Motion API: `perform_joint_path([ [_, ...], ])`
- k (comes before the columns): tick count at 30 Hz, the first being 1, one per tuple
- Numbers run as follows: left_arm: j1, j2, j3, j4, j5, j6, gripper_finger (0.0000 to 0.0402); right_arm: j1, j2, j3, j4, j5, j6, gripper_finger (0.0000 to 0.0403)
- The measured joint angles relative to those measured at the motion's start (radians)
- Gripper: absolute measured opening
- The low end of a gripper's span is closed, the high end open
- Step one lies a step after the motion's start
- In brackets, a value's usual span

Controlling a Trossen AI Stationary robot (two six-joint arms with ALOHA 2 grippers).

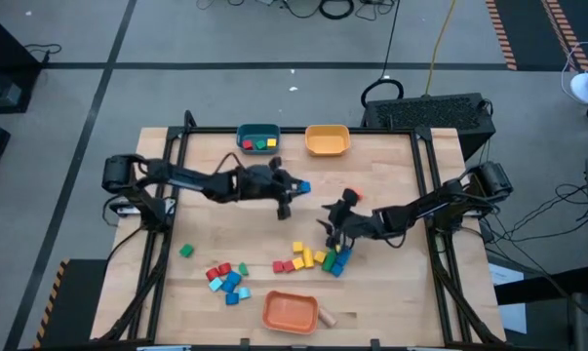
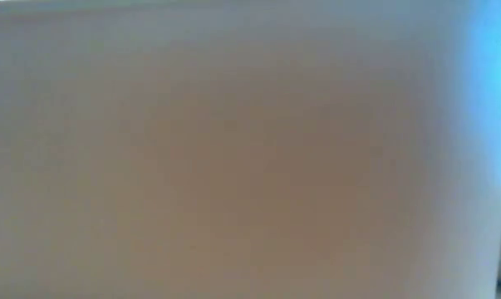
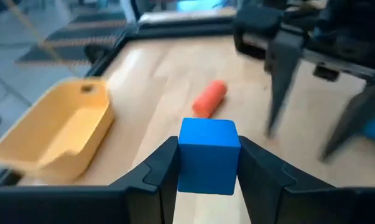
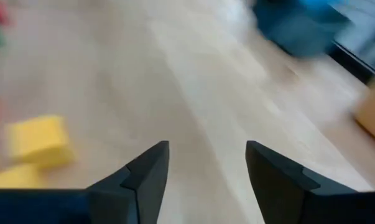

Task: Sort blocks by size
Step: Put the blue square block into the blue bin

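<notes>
Blocks (image 1: 308, 258) lie scattered near the worktop's (image 1: 391, 292) near edge, three in the teal bowl (image 1: 257, 137). Left pincer (image 3: 208, 168) pinches a blue cube (image 3: 208, 155) mid-worktop; right pincer (image 4: 206, 168) hangs spread above bare wood.

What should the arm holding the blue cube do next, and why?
Probably carry it on to the teal bowl and let go there. The left pincer is shut on the blue cube, and in the high view that bowl already holds small red, green and yellow cubes, close behind the arm. The right pincer hangs open, empty.
</notes>
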Motion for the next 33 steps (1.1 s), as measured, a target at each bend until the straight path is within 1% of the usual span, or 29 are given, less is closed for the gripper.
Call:
perform_joint_path([
  [4, 0.103, -0.039, 0.0, -0.083, 0.005, -0.009, 0.0135, -0.008, 0.0, 0.0, -0.065, 0.002, 0.069, 0.0209],
  [12, 0.318, -0.045, -0.001, -0.171, 0.001, -0.044, 0.0135, -0.009, 0.0, 0.0, -0.073, -0.01, 0.078, 0.021],
  [15, 0.389, -0.045, -0.001, -0.188, -0.027, -0.11, 0.0135, -0.011, 0.0, 0.0, -0.074, -0.007, 0.078, 0.021],
  [19, 0.48, -0.045, -0.001, -0.187, -0.034, -0.166, 0.0135, -0.01, 0.0, 0.0, -0.077, -0.007, 0.078, 0.021],
  [23, 0.531, -0.038, -0.001, -0.221, -0.033, -0.193, 0.0135, -0.01, 0.0, 0.0, -0.077, -0.007, 0.077, 0.021],
  [29, 0.564, -0.027, -0.001, -0.313, -0.039, -0.22, 0.0137, -0.01, 0.0, 0.0, -0.077, -0.006, 0.07, 0.021],
  [33, 0.57, -0.024, -0.001, -0.326, -0.124, -0.219, 0.016, -0.01, 0.0, 0.0, -0.076, -0.006, 0.068, 0.021],
])
